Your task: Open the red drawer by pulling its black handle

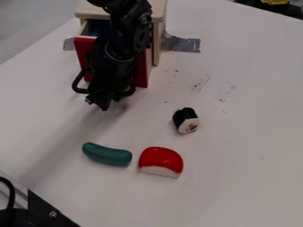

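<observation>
The surface is a smooth, whitish tabletop point(254, 133), lightly scuffed with dark marks point(202, 83) to the right of the black gripper point(103, 104). Right behind the gripper stands a pale wooden cabinet point(158, 24) with a red-fronted drawer point(142, 73) pulled partly out, a strip of silvery tape point(183, 44) on the table at its right side. From where I stand, a black-and-white toy sushi roll point(186, 120) lies to the gripper's right and a little nearer me. Closer still are a dark green, rounded, sausage-shaped piece point(107, 154) and, farther right, a glossy red-and-white toy sushi piece point(161, 162).
</observation>
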